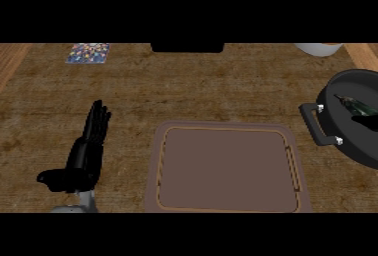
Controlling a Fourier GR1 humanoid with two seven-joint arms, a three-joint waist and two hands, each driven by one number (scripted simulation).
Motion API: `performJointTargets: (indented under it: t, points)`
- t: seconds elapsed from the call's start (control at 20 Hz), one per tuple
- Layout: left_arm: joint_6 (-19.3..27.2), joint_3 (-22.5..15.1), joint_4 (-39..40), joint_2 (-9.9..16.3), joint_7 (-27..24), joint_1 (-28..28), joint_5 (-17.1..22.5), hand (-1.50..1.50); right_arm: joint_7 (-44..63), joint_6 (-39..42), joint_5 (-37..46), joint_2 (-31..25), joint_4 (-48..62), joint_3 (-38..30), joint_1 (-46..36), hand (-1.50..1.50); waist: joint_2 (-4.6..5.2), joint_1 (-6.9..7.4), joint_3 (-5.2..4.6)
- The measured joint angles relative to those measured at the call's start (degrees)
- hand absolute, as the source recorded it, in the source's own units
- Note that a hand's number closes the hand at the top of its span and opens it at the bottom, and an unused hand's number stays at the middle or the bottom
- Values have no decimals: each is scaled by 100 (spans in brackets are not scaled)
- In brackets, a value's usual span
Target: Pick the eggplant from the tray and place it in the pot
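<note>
The eggplant [353, 104] lies inside the pot [341, 90], the tray [226, 171] holds nothing, the left hand [83, 157] rests straight-fingered on the desk [184, 85]; a careless arm retreat could knock the pot's handle [319, 125].

Left hand [83, 152] open, fingers straight, resting

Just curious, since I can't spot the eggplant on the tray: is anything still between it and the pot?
Nothing visible stands between them. The tray holds nothing, and a dark eggplant already seems to lie inside the pot at the right edge. The left hand rests open left of the tray; the right hand isn't clearly visible.
</note>
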Motion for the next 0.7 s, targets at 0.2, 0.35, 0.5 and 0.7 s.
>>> performJointTargets:
  t: [0.2, 0.35, 0.5, 0.7]
  points:
    - [-33, 8, -17, 36, -18, 80, 3, 0, -513, 63, -889, -28, 19, -710, -161, -150, -7, -12, -2]
    - [-28, 35, 99, 23, -49, -29, 2, 0, -731, 193, -1399, -232, 280, -1154, -224, -150, 9, -3, -4]
    - [-41, 46, 35, 53, 30, -74, 2, 0, -1021, 271, -1776, -466, 601, -1454, -157, -150, 13, 16, -5]
    - [-35, 22, -56, 38, 98, -70, -8, 0, -1413, 460, -2155, -894, 1060, -1730, -19, -150, 21, 39, -3]
